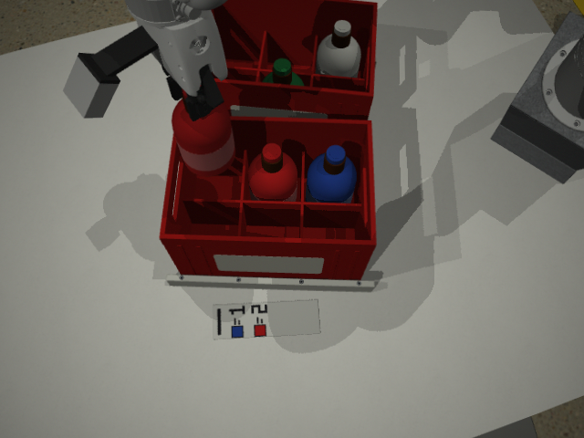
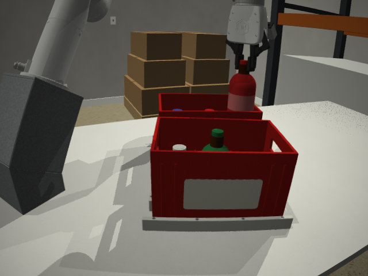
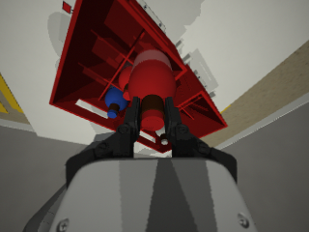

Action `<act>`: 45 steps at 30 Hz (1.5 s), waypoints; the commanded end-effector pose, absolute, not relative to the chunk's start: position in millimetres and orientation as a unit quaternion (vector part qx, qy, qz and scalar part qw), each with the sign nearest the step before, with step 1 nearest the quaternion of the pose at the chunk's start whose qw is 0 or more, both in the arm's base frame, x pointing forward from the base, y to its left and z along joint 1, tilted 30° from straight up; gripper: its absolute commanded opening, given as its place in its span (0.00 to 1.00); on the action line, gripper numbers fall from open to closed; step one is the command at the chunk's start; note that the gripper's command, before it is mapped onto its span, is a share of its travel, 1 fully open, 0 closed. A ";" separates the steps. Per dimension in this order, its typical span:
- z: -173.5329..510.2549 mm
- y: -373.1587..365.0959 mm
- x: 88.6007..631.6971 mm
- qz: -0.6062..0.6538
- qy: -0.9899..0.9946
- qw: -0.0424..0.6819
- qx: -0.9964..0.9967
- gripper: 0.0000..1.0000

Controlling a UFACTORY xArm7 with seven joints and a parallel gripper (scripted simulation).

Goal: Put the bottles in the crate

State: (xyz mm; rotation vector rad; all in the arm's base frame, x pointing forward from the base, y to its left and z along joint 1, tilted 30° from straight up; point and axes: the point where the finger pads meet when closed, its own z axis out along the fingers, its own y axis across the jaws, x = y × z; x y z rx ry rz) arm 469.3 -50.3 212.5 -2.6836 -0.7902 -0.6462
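Note:
My gripper is shut on the neck of a red-label bottle. It holds the bottle upright over the left cell in the back row of the crate beside the pick list, with the bottle's base at about rim height. In the same row stand another red bottle and a blue bottle. The other crate holds a green bottle and a white bottle. The pick list shows 1 blue, 2 red.
A grey stop rail lies along the list-side crate's front, and another rail along the other crate. The robot base stands at the table's side. Cardboard boxes and a shelf frame stand beyond the table.

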 end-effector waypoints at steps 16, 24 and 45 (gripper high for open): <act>199.4 -45.4 476.0 -0.225 -0.272 0.133 -0.926 0.00; 192.5 -42.5 478.7 -0.225 -0.272 0.133 -0.926 0.00; 177.8 -36.2 484.6 -0.225 -0.272 0.133 -0.926 0.00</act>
